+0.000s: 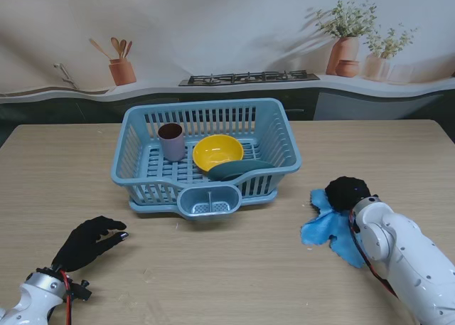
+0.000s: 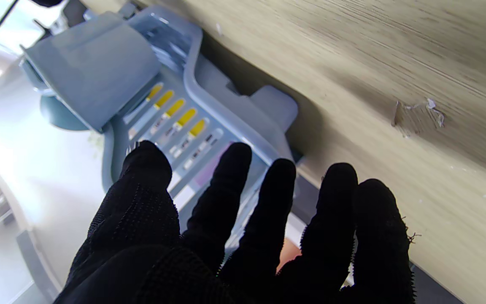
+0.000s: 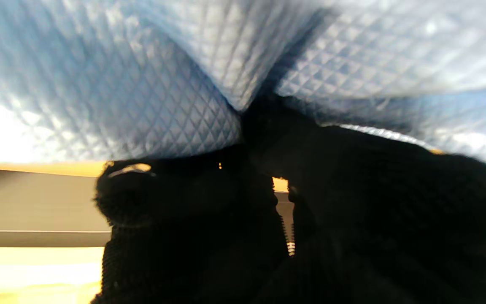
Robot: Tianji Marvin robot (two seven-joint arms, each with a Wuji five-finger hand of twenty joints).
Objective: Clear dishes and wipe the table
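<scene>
A light blue dish rack (image 1: pixel 138 144) stands mid-table holding a mauve cup (image 1: pixel 170 141), a yellow bowl (image 1: pixel 217 152) and a dark teal plate (image 1: pixel 234 170). A blue quilted cloth (image 1: pixel 328 229) lies crumpled on the table at the right. My right hand (image 1: pixel 347 192), in a black glove, presses on the cloth with its fingers closed into the fabric; in the right wrist view the cloth (image 3: pixel 184 84) bunches over the hand (image 3: pixel 268 211). My left hand (image 1: pixel 89 241) hovers near the table's front left, fingers spread and holding nothing. The left wrist view has the left hand (image 2: pixel 243 228) pointing at the rack (image 2: pixel 209 101).
The rack's cutlery cup (image 1: pixel 207 200) juts out toward me. Small white crumbs (image 2: pixel 416 114) sit on the wood between my left hand and the rack. A printed kitchen backdrop stands behind the table's far edge.
</scene>
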